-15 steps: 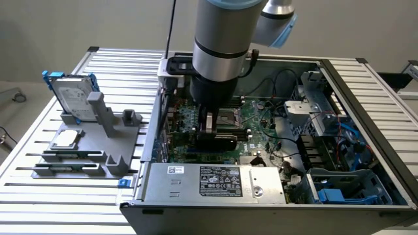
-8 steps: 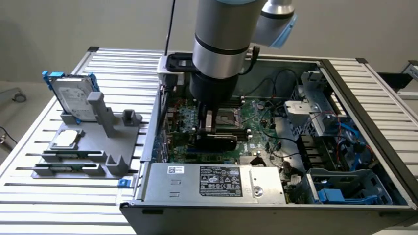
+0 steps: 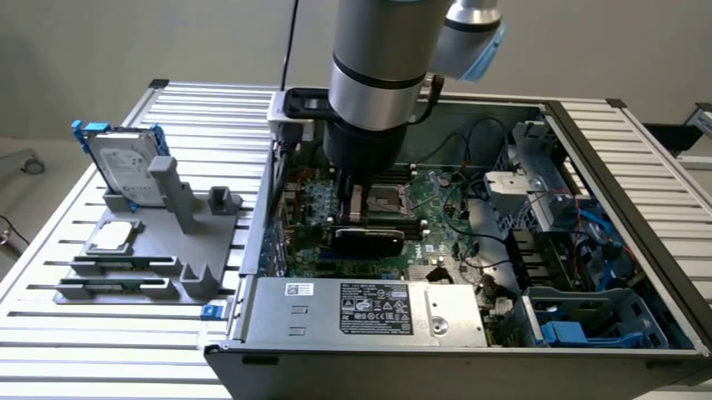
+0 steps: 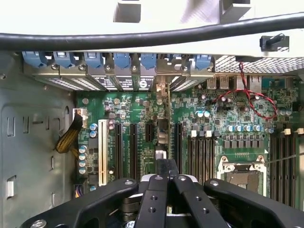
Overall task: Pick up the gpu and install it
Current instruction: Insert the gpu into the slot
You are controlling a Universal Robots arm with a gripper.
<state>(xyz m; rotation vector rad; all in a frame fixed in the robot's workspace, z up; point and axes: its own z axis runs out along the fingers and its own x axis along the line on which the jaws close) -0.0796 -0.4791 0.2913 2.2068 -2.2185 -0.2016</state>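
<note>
Your gripper (image 4: pixel 167 166) is clenching the gpu (image 3: pixel 368 242) by its edge inside the computer case (image 3: pixel 445 375), holding it upright over the motherboard (image 4: pixel 228 118). Pickup is not done yet; I cannot confirm it is seated.

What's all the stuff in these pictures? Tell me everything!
table: one, silver slats, under everything
computer case: one, grey, open on the table
motherboard: one, green, inside the case
gpu: one, black, on the motherboard below the gripper
power supply: one, silver, inside the case
holder: one, grey, on the table beside the case
hard drive: one, silver in blue frame, upright on the holder
CPU chip: one, silver, flat on the holder
robot arm: one, silver, reaching into the case
gripper: one, black, shut, above the gpu
</note>
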